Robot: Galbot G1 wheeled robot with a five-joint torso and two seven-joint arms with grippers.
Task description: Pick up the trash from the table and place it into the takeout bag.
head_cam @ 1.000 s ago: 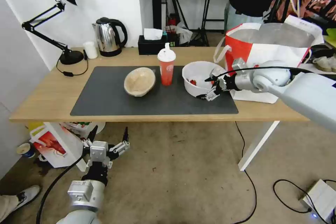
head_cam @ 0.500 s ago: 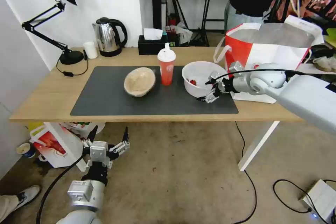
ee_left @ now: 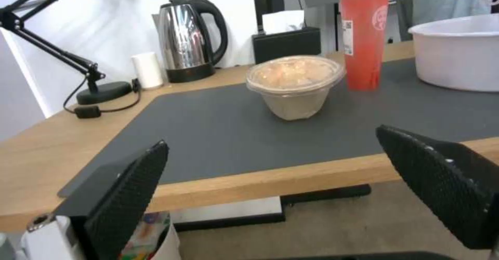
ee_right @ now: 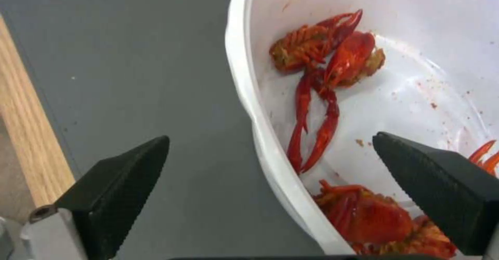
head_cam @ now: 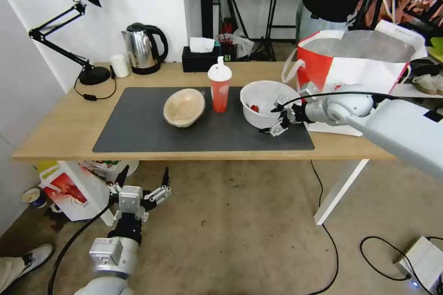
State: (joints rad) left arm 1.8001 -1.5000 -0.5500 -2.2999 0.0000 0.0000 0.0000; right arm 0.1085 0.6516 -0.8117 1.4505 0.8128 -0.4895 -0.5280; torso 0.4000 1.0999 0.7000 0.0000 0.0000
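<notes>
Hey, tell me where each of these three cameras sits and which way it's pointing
Head: high, looking down over table; both arms show.
Left wrist: below table edge, facing beige pulp bowl; open left gripper.
Right wrist: above white bowl rim; open right gripper straddles it.
Shared: head and left wrist see red drink cup.

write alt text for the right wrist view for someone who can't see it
The open right gripper straddles the rim of the white plastic bowl, one finger over the dark grey mat and the other over the bowl's inside. Red crayfish scraps lie in the bowl, and a strip of the light-wood table runs beyond the mat.
</notes>
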